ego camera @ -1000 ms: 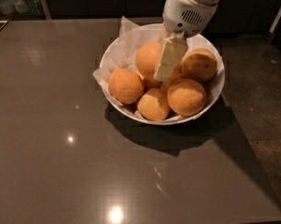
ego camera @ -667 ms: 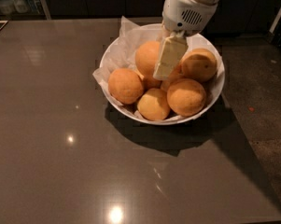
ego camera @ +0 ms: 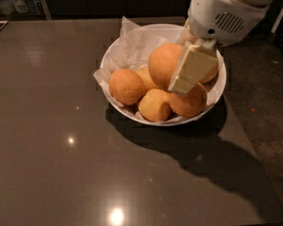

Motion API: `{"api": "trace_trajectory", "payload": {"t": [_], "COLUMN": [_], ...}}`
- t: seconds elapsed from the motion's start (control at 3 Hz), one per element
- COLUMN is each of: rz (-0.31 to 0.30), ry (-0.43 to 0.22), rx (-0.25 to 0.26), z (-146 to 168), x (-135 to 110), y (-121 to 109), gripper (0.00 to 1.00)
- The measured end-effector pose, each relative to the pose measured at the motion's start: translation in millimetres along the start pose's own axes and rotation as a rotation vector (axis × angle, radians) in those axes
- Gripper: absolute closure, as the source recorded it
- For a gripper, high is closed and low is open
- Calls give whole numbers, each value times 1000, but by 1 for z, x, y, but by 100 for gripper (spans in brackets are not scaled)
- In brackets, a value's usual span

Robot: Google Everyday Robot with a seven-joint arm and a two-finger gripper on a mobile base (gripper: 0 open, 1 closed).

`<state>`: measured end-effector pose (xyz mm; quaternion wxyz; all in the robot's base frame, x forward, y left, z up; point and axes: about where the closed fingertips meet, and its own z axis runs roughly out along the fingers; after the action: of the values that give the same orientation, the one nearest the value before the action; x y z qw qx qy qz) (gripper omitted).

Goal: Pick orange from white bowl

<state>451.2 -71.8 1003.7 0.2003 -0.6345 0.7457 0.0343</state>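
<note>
Could knock the loose fruit (ego camera: 126,86) at the left of the white bowl (ego camera: 155,28) over its low rim, or lose the orange (ego camera: 162,62) at the bowl's middle atop the pile, through an off-centre pinch on round skin. Touching that orange's right flank: the gripper (ego camera: 183,81), down from the far right. Cannot tell how wide the jaws stand, nor whether holding or only pressing

Up it comes! The gripper (ego camera: 181,81) has risen and swung right above the white bowl (ego camera: 222,86), the orange (ego camera: 161,62) clamped inside, lifting along.
</note>
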Motion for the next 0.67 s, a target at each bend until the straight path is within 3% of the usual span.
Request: {"api": "trace_trajectory", "payload": {"t": [0.67], "rz": [-10], "ry": [-18], "rx": [-2], "z": [-10], "x": [-4], "y": [9], "gripper": [100]}}
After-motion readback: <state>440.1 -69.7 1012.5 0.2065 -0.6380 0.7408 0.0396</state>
